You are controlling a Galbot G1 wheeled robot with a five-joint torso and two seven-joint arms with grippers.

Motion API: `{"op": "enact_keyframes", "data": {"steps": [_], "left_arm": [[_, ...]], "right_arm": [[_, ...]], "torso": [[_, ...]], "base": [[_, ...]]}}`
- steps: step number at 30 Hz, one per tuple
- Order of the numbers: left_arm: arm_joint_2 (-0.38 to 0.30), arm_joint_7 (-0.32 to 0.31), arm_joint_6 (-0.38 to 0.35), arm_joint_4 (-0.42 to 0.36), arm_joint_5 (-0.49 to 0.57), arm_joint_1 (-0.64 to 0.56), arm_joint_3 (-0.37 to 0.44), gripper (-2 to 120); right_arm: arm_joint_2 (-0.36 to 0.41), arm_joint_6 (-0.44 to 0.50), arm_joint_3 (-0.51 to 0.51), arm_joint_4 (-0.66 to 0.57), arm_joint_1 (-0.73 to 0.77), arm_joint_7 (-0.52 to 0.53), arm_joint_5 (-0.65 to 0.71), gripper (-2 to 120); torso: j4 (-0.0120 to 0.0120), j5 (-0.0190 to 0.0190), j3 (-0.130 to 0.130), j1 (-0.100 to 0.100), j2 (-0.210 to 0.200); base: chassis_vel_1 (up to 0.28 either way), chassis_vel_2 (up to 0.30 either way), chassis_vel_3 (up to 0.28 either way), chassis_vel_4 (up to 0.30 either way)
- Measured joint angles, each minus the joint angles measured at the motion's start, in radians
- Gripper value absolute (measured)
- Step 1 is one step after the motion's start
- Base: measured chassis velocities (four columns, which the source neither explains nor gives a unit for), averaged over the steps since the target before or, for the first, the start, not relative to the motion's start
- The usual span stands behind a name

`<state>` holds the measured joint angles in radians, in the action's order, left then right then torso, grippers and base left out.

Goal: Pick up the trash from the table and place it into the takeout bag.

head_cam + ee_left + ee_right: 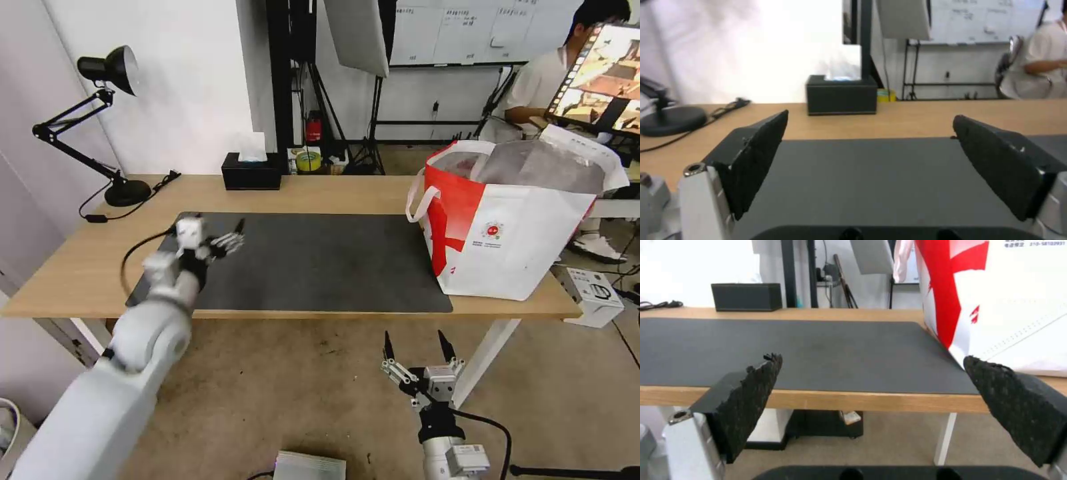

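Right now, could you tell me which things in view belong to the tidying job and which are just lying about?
Belongs to the job:
takeout bag
table
left gripper, open above the mat
right gripper, open before the table

Lying about:
black tissue box
desk lamp

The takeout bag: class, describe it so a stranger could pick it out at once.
Find the long wooden table with the dark mat. At the mat's right end stands the takeout bag, the tallest thing there. Unlike the small black tissue box at the back edge, it is white and red with loop handles.
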<state>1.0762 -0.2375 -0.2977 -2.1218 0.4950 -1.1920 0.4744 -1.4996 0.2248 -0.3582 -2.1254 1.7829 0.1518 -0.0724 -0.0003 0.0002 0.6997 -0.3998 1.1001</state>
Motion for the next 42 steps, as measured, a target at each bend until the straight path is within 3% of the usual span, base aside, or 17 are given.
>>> {"op": "enact_keyframes", "data": {"steps": [6, 12, 16, 24, 35, 42], "left_arm": [[0.101, 0.030, 0.022, -0.123, -0.155, -0.213, 0.078, 100], [0.185, 0.083, 0.033, -0.186, -0.304, -0.343, 0.081, 100], [0.221, 0.110, 0.054, -0.206, -0.330, -0.392, 0.060, 100], [0.255, 0.122, 0.125, -0.195, -0.281, -0.426, 0.023, 100], [0.266, 0.140, 0.251, -0.080, -0.289, -0.446, 0.063, 100], [0.266, 0.176, 0.312, -0.054, -0.289, -0.484, 0.091, 100]], "right_arm": [[0.000, 0.000, 0.000, 0.000, 0.000, 0.000, 0.000, 100], [0.000, 0.000, 0.000, 0.000, 0.000, 0.000, 0.000, 100], [0.000, 0.000, 0.000, 0.000, 0.000, 0.000, 0.000, 100], [0.000, 0.000, 0.000, 0.000, 0.000, 0.000, 0.000, 100], [0.000, 0.000, 0.000, 0.000, 0.000, 0.000, 0.000, 100], [0.000, 0.000, 0.000, 0.000, 0.000, 0.000, 0.000, 100]], "torso": [[0.0003, -0.0001, 0.000, 0.000, 0.000], [0.0003, -0.0001, 0.000, 0.000, 0.000], [0.0002, 0.0000, 0.000, 0.000, 0.000], [0.0002, -0.0001, 0.000, 0.000, 0.000], [0.0003, -0.0003, 0.000, 0.000, 0.000], [0.0003, -0.0002, 0.000, 0.000, 0.000]], "base": [[0.000, 0.000, 0.000, 0.000], [0.000, 0.000, 0.000, 0.000], [0.000, 0.000, 0.000, 0.000], [0.000, 0.000, 0.000, 0.000], [0.000, 0.000, 0.000, 0.000], [0.000, 0.000, 0.000, 0.000]]}}
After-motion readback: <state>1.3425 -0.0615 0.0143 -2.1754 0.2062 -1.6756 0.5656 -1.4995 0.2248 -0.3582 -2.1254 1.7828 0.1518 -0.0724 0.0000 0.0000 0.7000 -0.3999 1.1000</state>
